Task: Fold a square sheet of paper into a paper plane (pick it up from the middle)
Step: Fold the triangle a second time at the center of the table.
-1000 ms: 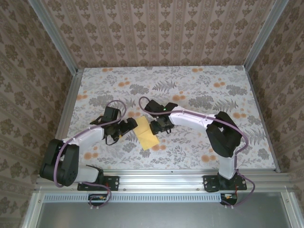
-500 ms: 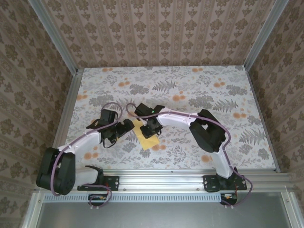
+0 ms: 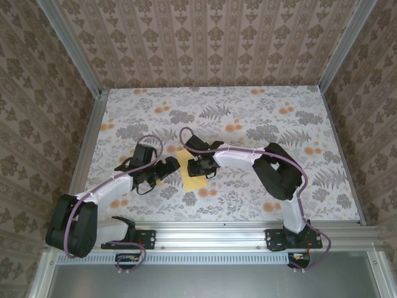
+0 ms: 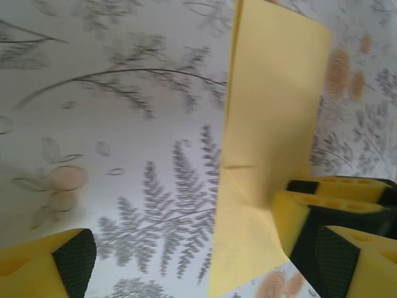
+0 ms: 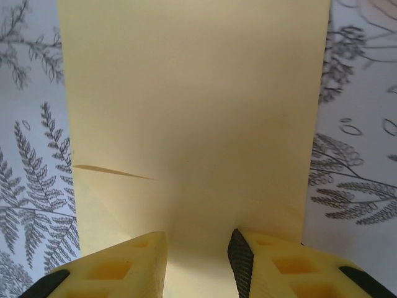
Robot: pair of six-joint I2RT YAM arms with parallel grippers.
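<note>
Your left pincer is released, jaws wide. The folded yellow paper lies just ahead of it, with one corner reaching in between the fingers. Your right pincer sits low on the paper's near edge, and the sheet stretches away ahead of it. Its fingers stand narrowly apart; whether they pinch the paper I cannot tell.

The left arm is stretching from its near-left base toward the middle, keeping its forearm low, and the left gripper is pointing right with its jaws standing wide apart. The right arm is folding at the elbow and reaching left, while the right gripper is pointing down, its fingers leaving a narrow gap.
</note>
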